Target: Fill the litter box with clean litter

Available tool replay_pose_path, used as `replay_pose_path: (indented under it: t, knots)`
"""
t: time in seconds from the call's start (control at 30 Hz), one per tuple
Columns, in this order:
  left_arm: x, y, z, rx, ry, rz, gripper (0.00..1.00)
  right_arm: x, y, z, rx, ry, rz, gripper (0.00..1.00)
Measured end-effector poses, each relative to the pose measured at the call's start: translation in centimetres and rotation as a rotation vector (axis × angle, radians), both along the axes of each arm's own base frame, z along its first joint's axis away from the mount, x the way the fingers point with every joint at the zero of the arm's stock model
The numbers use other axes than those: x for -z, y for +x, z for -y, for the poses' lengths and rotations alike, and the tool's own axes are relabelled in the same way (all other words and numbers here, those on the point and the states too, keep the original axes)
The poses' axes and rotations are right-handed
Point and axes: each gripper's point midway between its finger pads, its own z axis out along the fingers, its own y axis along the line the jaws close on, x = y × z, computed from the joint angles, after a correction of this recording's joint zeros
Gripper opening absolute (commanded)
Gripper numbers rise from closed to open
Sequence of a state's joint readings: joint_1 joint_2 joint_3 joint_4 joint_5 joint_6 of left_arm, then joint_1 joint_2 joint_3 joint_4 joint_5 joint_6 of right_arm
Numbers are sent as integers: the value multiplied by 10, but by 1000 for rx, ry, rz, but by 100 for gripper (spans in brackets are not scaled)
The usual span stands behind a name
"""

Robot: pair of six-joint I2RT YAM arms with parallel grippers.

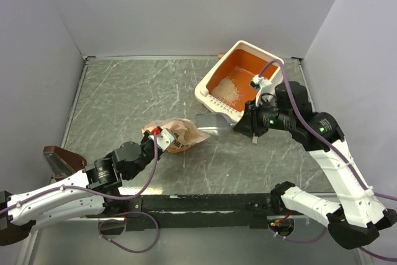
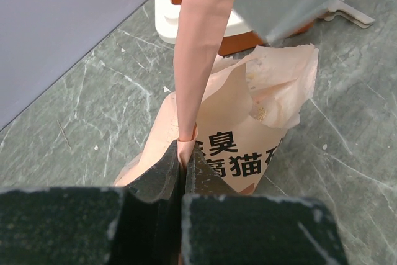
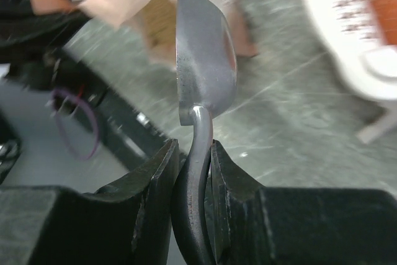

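The litter box (image 1: 205, 89), orange inside with a cream rim, stands tilted at the back right and holds a patch of pale clean litter (image 1: 230, 89). Its cream rim also shows in the right wrist view (image 3: 347, 29). The pink paper bag (image 1: 180, 134) lies mid-table with its mouth toward the box. My left gripper (image 1: 162, 138) is shut on the bag's edge flap (image 2: 197, 60). A few granules show inside the bag (image 2: 263, 112). My right gripper (image 1: 240, 127) is shut on the handle of the grey metal scoop (image 1: 214, 124), whose bowl hangs between bag and box (image 3: 205, 60).
A dark brown object (image 1: 62, 161) sits at the left table edge. Grey walls close in the table at the back and sides. A black rail (image 1: 205, 203) runs along the near edge between the arm bases.
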State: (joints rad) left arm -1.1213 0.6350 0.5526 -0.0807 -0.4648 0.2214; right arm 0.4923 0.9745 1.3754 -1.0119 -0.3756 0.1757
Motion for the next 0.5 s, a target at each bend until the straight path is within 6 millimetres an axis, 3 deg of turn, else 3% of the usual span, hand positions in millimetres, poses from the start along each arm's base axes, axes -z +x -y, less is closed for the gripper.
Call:
replay_pose_path:
  t: [0.2, 0.5]
  knots:
    - [-1, 1, -1, -13, -1, 5, 1, 11, -14, -15, -100, 40, -55, 0]
    - [-2, 3, -3, -26, -3, 8, 1, 17, -9, -34, -159, 42, -53, 0]
